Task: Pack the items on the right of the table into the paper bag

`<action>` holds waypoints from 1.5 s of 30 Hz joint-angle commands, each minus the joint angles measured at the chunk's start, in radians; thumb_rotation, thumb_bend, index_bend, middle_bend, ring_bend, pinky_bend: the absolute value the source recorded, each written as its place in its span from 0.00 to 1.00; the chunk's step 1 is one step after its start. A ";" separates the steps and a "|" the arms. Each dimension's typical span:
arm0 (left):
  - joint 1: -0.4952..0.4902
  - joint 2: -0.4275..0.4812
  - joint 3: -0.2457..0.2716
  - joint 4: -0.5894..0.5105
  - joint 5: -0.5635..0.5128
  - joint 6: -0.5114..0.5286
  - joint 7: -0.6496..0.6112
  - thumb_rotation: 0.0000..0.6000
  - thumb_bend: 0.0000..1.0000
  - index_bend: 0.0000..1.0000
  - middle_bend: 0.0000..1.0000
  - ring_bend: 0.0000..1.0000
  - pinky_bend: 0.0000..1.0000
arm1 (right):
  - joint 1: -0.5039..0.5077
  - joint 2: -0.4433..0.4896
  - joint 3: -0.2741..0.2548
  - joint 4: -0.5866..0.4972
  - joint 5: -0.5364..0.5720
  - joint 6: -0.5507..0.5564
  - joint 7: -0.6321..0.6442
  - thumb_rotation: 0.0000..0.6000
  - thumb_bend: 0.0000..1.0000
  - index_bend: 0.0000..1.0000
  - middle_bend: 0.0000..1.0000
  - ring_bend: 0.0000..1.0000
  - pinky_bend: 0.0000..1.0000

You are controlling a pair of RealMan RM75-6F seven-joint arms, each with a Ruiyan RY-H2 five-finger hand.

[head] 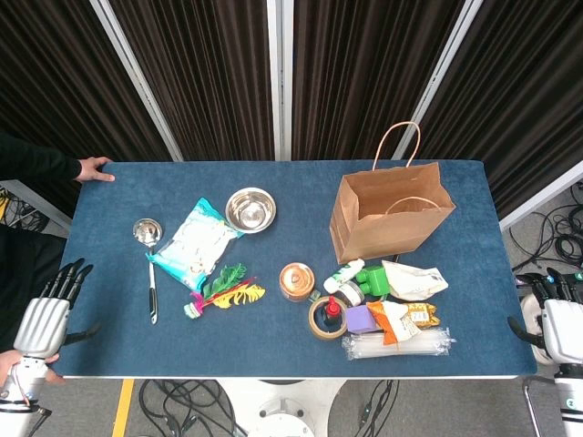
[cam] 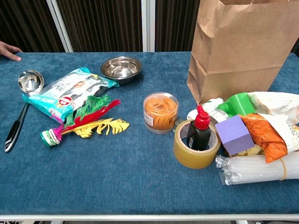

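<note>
Dark curtains hang behind your blue table (head: 118, 273). One brown paper bag (head: 392, 217) stands upright at the right rear. In front of it lies one cluster: a tape roll (cam: 195, 144) ringing a red-capped bottle (cam: 200, 130), one purple block (cam: 235, 134), one green cup (cam: 238, 103), one orange packet (cam: 261, 135), one bundle of clear straws (cam: 257, 169). Your left hand (head: 44, 320) hovers off the table's left edge, fingers spread, holding nothing. Your right hand (head: 557, 320) sits off the right edge; its fingers are partly open, holding nothing. No label is readable.

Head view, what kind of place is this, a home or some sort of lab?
Probably a robot lab or test cell: a blue-covered table ringed by dark curtains, loose cables on the floor, and a robot hand at each side.
</note>
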 commanded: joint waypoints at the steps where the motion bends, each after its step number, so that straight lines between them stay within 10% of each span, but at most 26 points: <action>1: -0.006 0.002 -0.001 -0.004 0.001 -0.008 0.003 1.00 0.16 0.07 0.12 0.02 0.16 | 0.000 0.009 -0.002 -0.026 -0.010 0.004 0.002 1.00 0.12 0.23 0.22 0.07 0.15; 17: 0.014 0.000 0.012 0.022 0.002 0.011 -0.030 1.00 0.16 0.07 0.12 0.02 0.16 | 0.069 0.058 -0.095 -0.250 -0.176 -0.104 -0.161 1.00 0.10 0.23 0.23 0.07 0.16; 45: 0.005 -0.006 -0.027 0.033 -0.055 -0.018 -0.036 1.00 0.16 0.07 0.12 0.02 0.16 | 0.200 -0.147 -0.117 -0.224 -0.099 -0.317 -0.330 1.00 0.07 0.13 0.16 0.05 0.17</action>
